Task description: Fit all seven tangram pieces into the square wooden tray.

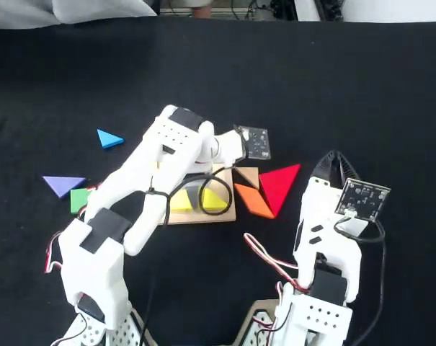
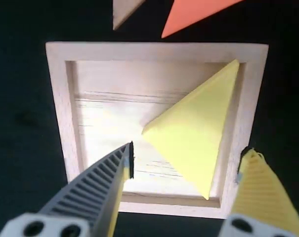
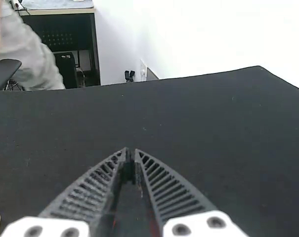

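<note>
The square wooden tray (image 2: 154, 49) lies directly under my left gripper (image 2: 189, 151), which hangs open above it with nothing held. A large yellow triangle (image 2: 193, 133) sits in the tray against one wall, and one corner seems to ride up on the rim. In the high view the tray (image 1: 228, 214) is mostly covered by the left arm, with the yellow triangle (image 1: 214, 201) showing inside. Beside the tray lie an orange piece (image 1: 254, 201), a red triangle (image 1: 279, 184) and a tan piece (image 1: 246, 175). A blue triangle (image 1: 109, 138), purple triangle (image 1: 63, 184) and green square (image 1: 79, 200) lie farther left. My right gripper (image 3: 132, 160) is shut and holds nothing.
The table is covered in black cloth (image 1: 333, 86). The right arm (image 1: 333, 238) stands right of the red triangle, its gripper pointing toward the far edge. The orange piece (image 2: 198, 15) and tan piece (image 2: 124, 10) lie just past the tray's rim.
</note>
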Tool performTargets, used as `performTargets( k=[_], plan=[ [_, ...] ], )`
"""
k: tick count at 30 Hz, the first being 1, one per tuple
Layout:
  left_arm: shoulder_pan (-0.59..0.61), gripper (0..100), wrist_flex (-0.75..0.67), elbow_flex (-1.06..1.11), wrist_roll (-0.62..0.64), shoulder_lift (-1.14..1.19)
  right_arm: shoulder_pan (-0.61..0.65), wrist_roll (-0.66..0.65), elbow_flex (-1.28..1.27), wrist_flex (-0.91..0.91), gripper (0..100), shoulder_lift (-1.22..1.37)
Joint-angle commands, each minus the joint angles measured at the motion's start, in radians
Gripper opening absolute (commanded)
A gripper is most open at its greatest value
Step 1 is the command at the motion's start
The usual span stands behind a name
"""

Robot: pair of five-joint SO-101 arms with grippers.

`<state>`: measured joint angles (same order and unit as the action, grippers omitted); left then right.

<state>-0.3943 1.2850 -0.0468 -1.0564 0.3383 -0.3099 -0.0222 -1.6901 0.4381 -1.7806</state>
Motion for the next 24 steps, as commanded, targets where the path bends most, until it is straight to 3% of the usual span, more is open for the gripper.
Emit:
performTargets(
  k=[1, 7, 16, 24],
  plan=[
    [0.079, 34, -0.023, -0.189, 0.087, -0.005, -0.012, 0.011, -0.001, -0.023, 1.5, 0.008],
    [0.137, 34, -0.281, -0.177, 0.371, 0.101, 0.014, 0.005, -0.001, -0.020, 1.5, 0.008],
    [0.134, 34, -0.315, -0.082, 0.381, 0.155, 0.015, 0.003, -0.001, -0.023, 1.5, 0.008],
    [0.111, 34, -0.322, 0.125, 0.370, -0.020, 0.015, 0.003, -0.001, -0.025, 1.5, 0.008]
  ],
)
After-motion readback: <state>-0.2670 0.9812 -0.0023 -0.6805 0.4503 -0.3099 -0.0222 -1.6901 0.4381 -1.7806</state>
